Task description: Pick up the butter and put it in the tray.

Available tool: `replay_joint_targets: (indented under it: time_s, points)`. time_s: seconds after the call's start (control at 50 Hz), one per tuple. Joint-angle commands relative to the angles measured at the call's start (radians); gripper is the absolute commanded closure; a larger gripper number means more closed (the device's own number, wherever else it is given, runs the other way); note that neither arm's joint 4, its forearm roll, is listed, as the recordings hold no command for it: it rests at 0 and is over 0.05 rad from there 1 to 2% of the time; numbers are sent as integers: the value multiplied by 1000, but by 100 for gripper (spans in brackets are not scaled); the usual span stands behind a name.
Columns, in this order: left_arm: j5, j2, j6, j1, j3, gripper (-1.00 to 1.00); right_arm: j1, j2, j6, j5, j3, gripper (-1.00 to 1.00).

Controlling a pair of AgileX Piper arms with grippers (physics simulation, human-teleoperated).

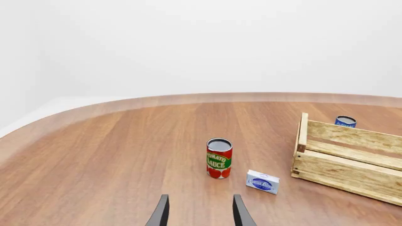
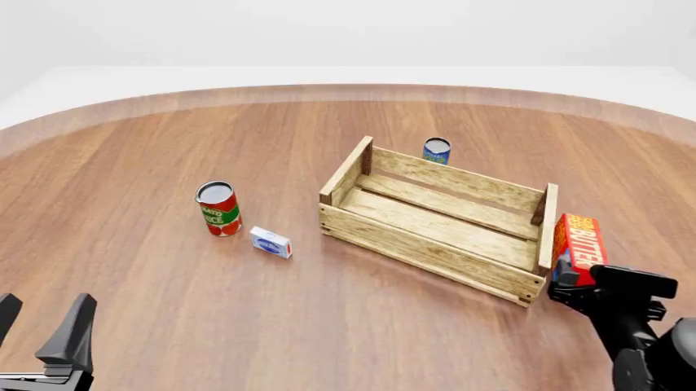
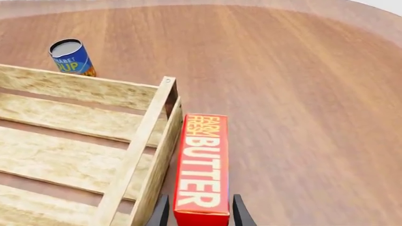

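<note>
The butter (image 3: 202, 169) reads "FARM FRESH BUTTER"; the red can (image 1: 219, 158) reads "TOMATO SAUCE".

Your desk (image 2: 163, 269): round-edged top of reddish-brown wood grain, with a paler rim along its far edge.

What you have lying directly on it:
- tomato sauce can (image 2: 218, 208), upright, left of centre
- small white-blue box (image 2: 270, 242), just beside that can, on its right and nearer to you
- tray (image 2: 419, 249) of pale wooden slats, set at an angle, right of centre
- blue soup can (image 2: 436, 150), upright, just behind the tray's far wall
- butter (image 2: 576, 248), just outside the tray's right end board; whether it rests on your desk cannot be told
</note>
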Motion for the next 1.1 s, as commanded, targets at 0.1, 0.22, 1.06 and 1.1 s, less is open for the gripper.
replay_joint_targets:
  time_s: [0.1,0.22,1.06,1.1]
  points:
    - [0,0,0,0,0,-100,0,42,3,0,-21,-100]
    - [0,0,0,0,0,-100,2,58,5,0,-30,-100]
    - [0,0,0,0,0,-100,-15,65,24,0,-29,100]
    - [0,0,0,0,0,-100,-18,58,21,0,-24,100]
